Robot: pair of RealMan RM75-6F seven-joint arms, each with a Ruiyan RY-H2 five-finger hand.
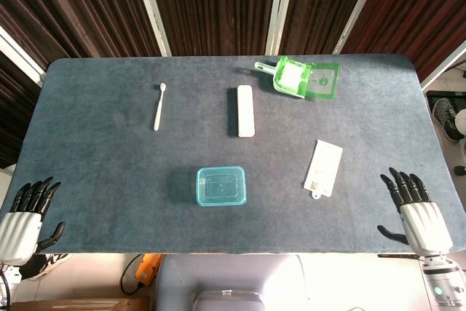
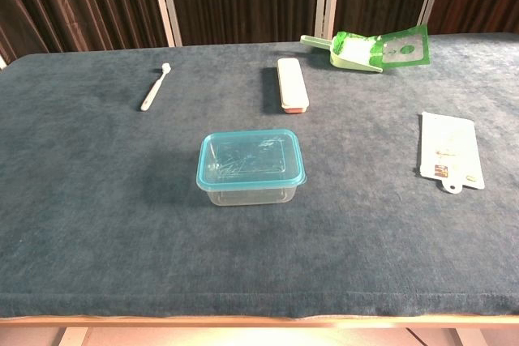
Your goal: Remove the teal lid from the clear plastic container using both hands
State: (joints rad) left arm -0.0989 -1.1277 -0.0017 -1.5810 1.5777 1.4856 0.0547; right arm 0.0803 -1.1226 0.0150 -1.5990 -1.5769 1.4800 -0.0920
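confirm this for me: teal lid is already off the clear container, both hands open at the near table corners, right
Not quite: the teal lid is still seated on the clear container, as the chest view shows. The rest holds: in the head view the left hand and right hand are open at the near corners.

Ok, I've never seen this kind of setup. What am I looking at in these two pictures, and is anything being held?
It is a two-armed robot with human-like hands at a table. The head view looks straight down; the chest view looks across the table from lower down. The left hand and right hand rest open at the near corners, holding nothing; only the head view shows them. On the blue cloth sit a clear container with its teal lid still on, a white spoon, a long white case, a green scoop and a white card.
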